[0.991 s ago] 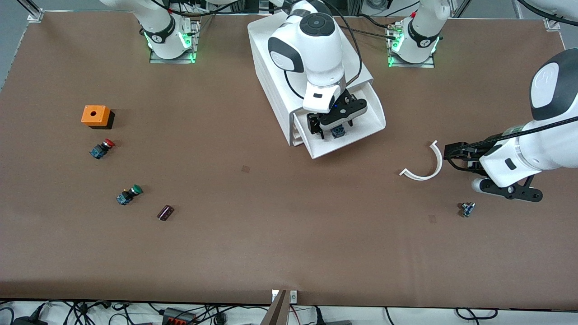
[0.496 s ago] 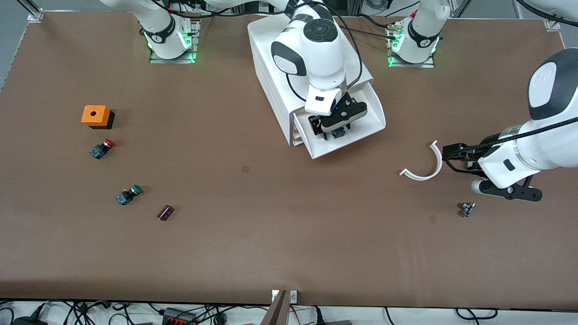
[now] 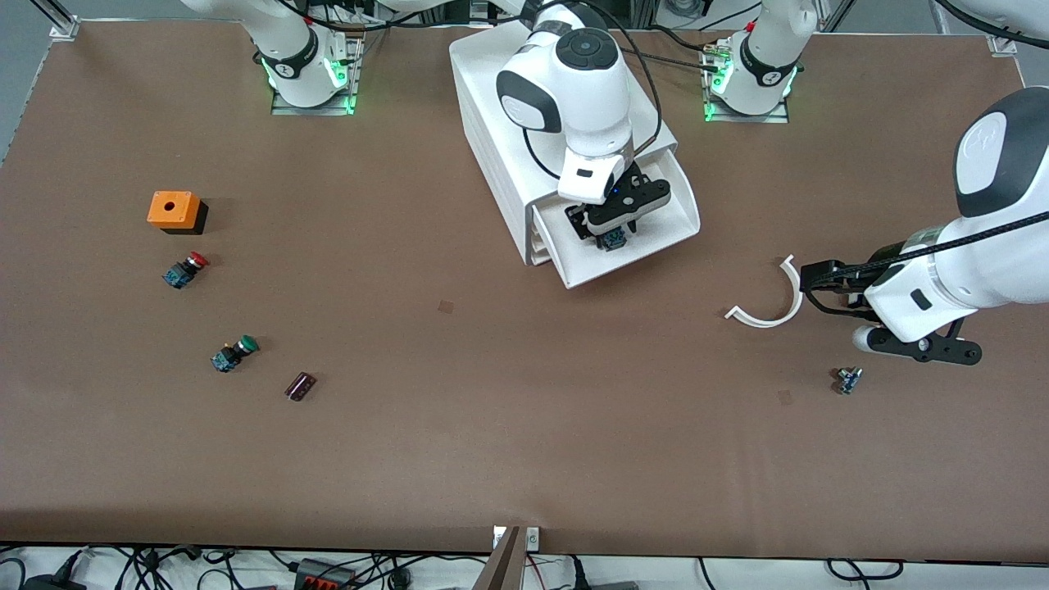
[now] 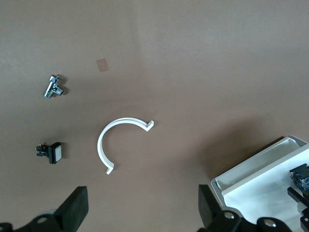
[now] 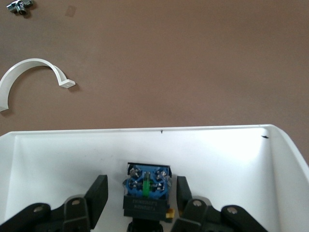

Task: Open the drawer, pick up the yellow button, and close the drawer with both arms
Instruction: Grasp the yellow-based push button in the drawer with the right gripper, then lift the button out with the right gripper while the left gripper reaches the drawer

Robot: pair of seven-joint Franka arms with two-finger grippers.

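Note:
The top drawer (image 3: 660, 238) of the white cabinet (image 3: 492, 106) stands pulled out. In it lies the button (image 3: 614, 240), its blue terminal block (image 5: 147, 182) facing the right wrist camera and its cap mostly hidden. My right gripper (image 3: 607, 233) is down inside the drawer (image 5: 67, 154). Its fingers (image 5: 99, 195) sit either side of the button with narrow gaps, open. My left gripper (image 3: 811, 284) hovers open over bare table beside a white curved clip (image 3: 774, 307), with nothing between its fingers (image 4: 73, 209).
Toward the right arm's end lie an orange box (image 3: 173, 210), a red-capped button (image 3: 184, 270), a green-capped button (image 3: 233, 353) and a dark small part (image 3: 300, 386). A small metal fitting (image 3: 848, 379) lies nearer the front camera than the clip.
My right gripper has sunk lower into the drawer and its fingers have narrowed around the button. The left arm has drifted slightly.

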